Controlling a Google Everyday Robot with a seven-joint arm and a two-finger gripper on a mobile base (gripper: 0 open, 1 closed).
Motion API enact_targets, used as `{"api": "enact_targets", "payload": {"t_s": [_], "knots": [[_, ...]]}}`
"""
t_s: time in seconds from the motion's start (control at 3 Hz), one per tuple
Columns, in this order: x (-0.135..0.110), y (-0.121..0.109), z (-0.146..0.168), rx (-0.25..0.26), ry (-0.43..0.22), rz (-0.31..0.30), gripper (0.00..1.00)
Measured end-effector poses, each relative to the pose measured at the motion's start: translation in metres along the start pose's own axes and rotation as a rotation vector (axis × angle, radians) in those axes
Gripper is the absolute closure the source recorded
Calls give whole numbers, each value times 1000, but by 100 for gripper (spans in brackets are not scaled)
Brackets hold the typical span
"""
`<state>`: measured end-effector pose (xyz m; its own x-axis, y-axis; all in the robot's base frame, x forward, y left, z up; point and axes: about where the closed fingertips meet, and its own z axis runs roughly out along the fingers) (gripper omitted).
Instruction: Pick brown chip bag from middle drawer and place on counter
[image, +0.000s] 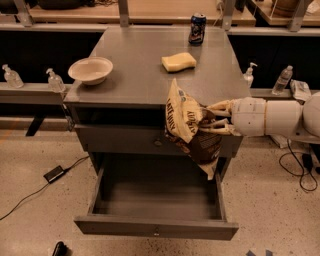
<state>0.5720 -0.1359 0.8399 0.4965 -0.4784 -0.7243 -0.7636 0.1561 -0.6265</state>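
Note:
My gripper (214, 120) reaches in from the right and is shut on the brown chip bag (186, 121). The bag hangs tilted in front of the cabinet's right side. Its cream top rises just above the front edge of the counter (145, 60), and its dark-brown lower part droops over the closed drawer front (120, 140). The middle drawer (156, 231) stands pulled out below, and its inside looks bare.
On the counter stand a white bowl (90, 70) at the left, a yellow sponge (179, 61) near the middle, and a dark can (197, 28) at the back. Bottles (54, 80) stand on side ledges. A cable and adapter (54, 173) lie on the floor at the left.

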Motion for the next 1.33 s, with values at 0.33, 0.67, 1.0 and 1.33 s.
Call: {"api": "enact_targets", "payload": {"t_s": [0.33,0.67,1.0,1.33], "knots": [[-3,-19,-12,-2,-6,-48,100],[-11,-42,-28,7,-19,-95,100],[-44,-89,-59,33,-59,-135,100],[-44,-89,-59,33,-59,-136,100]]}}
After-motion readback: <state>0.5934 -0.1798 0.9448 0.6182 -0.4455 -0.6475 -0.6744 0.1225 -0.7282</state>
